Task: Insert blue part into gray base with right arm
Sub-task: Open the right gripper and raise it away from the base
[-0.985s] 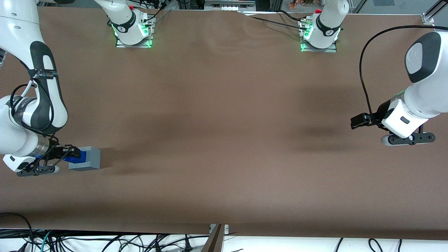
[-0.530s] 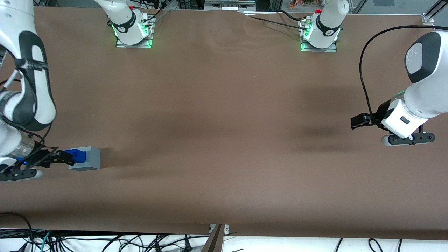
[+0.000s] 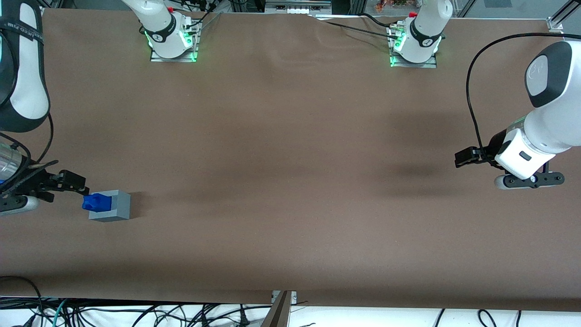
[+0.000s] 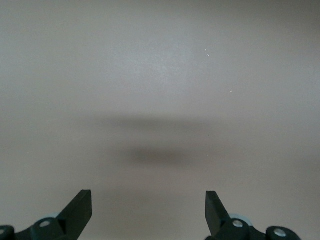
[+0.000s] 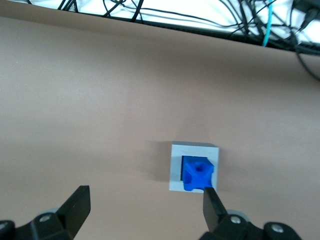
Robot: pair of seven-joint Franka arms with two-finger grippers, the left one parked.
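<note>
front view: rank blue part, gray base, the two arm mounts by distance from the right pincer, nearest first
Right pincer is open, raised beside the blue part.
1. blue part, seated in the base, on its pincer-facing side.
2. gray base, just past the blue part.
3. working arm's mount, farther from the camera.
4. parked arm's mount, toward the parked arm's end.

Black two-finger gripper (image 3: pixel 75 180) of white jointed right arm (image 3: pixel 20 91): formerly closed on small bright-blue plastic block (image 3: pixel 94 202) at light-gray plastic cube (image 3: pixel 110 205); now fingers apart, lifted clear, withdrawn toward working arm's end of table. Blue block: released, seated in cube's top recess, protruding above it. Arm's upper links: raised, shifted outward.
</note>
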